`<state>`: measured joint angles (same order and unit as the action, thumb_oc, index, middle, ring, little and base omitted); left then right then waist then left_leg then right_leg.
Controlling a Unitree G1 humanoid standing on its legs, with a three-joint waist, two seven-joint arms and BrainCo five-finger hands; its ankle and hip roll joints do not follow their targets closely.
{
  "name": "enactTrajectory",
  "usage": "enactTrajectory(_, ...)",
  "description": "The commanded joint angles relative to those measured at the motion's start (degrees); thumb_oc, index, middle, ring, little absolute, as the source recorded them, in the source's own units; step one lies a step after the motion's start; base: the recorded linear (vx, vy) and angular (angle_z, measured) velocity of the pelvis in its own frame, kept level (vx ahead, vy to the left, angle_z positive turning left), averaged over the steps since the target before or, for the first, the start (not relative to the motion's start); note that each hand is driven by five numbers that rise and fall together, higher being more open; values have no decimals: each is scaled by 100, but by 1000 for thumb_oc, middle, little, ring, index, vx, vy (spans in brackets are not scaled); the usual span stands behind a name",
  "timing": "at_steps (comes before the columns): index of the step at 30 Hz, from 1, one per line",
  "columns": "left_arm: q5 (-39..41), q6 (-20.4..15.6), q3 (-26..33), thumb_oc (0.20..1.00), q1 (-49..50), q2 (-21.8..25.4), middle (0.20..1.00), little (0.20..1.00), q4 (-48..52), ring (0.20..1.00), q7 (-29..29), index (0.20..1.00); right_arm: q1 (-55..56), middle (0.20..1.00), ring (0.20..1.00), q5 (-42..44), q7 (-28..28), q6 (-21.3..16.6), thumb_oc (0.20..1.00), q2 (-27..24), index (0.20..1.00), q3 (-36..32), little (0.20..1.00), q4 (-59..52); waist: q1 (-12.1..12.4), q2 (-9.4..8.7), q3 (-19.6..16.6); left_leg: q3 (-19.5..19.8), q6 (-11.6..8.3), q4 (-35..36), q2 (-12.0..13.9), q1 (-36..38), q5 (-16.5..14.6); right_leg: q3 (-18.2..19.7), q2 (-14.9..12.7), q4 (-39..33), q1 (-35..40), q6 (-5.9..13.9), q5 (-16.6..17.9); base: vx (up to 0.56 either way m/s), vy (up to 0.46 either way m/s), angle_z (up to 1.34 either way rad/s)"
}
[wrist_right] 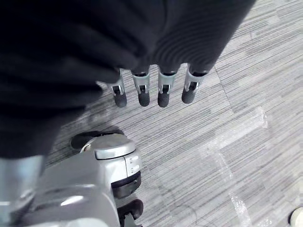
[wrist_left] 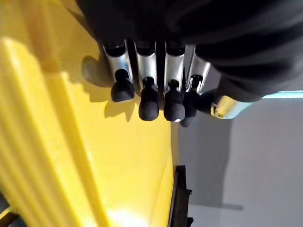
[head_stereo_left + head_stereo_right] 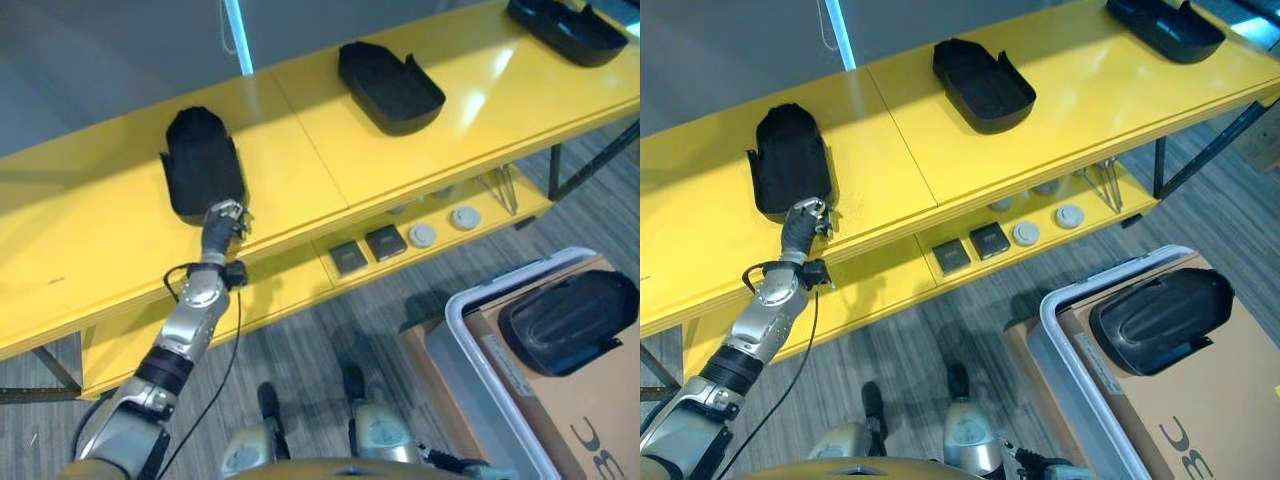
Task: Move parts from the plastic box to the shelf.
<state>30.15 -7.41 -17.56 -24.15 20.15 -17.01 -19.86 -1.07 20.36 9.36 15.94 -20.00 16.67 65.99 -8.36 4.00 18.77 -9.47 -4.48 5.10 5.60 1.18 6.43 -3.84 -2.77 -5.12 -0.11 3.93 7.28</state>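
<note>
We see a yellow shelf (image 3: pixel 330 150) whose top board carries three black moulded parts in a row. The left part (image 3: pixel 202 160) lies nearest the robot's left hand (image 3: pixel 224 222), which rests at that part's near end, at the front edge of the board. In the left wrist view the fingers (image 2: pixel 149 101) are curled shut and side by side above the yellow surface, holding nothing; whether they touch the part we cannot tell. The middle part (image 3: pixel 390 86) lies open side up, well apart from the first, and the far part (image 3: pixel 565 28) sits at the right end of the board.

On the lower board we note two dark square pieces (image 3: pixel 366 250) and, just beside them, two grey round pieces (image 3: pixel 444 226).

On the floor to the right stands the plastic box (image 3: pixel 470 350), with one more black part (image 3: pixel 568 320) resting in it on brown cardboard (image 3: pixel 590 420).

The right hand (image 1: pixel 156 85) hangs over the grey striped floor (image 1: pixel 236 142), fingers relaxed and empty.
</note>
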Motion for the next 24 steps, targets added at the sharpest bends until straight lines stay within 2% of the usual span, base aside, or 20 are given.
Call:
enactTrajectory(1, 13, -207, 91, 200, -534, 131, 200, 200, -465, 200, -75, 200, -101, 1000, 1000, -12, 1, 22, 1000, 46, 1000, 362, 1000, 42, -34, -204, 143, -92, 74, -10, -43, -120, -323, -14, 53, 28, 234, -107, -666, -55, 3, 1)
enactTrajectory(8, 119, -198, 121, 200, -788, 207, 200, 200, -795, 200, -19, 200, -175, 1000, 1000, 15, -22, 32, 1000, 16, 1000, 364, 1000, -37, -104, -197, 288, -81, 66, -10, -46, -160, -314, 52, 71, 52, 137, -113, -653, -11, 1, 0)
enactTrajectory(15, 223, -484, 63, 200, -526, 95, 200, 200, -504, 200, 276, 200, -125, 1000, 1000, -31, -54, -46, 1000, 59, 1000, 280, 1000, 14, -61, -190, 184, -74, 56, -10, -50, -58, -333, 24, 63, 36, 261, -109, -682, 0, 0, 0)
enactTrajectory(16, 141, -502, 63, 485, -430, 82, 485, 485, -381, 485, 285, 485, -108, 1000, 1000, -33, -63, -55, 1000, 75, 1000, 246, 1000, 26, -38, -187, 148, -78, 56, -10, -54, -29, -342, 5, 60, 31, 298, -107, -687, -9, 4, -3)
enactTrajectory(17, 40, -553, 33, 1000, -208, 31, 1000, 1000, -84, 1000, 303, 1000, -97, 1000, 1000, 29, -60, -69, 1000, 110, 1000, 193, 1000, 76, 27, -184, 75, -79, 47, -11, -61, 10, -342, -44, 43, 25, 370, -101, -697, -16, 9, -3)
enactTrajectory(21, -202, -657, 9, 1000, 289, -2, 1000, 1000, 578, 1000, 191, 1000, -89, 1000, 1000, 84, -71, -64, 1000, 146, 1000, 82, 1000, 127, 163, -173, -73, -75, 45, -31, -75, 85, -378, -146, 13, 12, 511, -104, -734, -34, 23, 2)
enactTrajectory(24, -589, -961, 31, 1000, 830, 18, 1000, 1000, 1165, 1000, 195, 1000, -100, 1000, 1000, 141, -93, -66, 1000, 178, 1000, -19, 1000, 186, 342, -172, -288, -102, 36, -59, -65, 187, -431, -291, -29, 12, 686, -117, -780, -100, 52, 12)
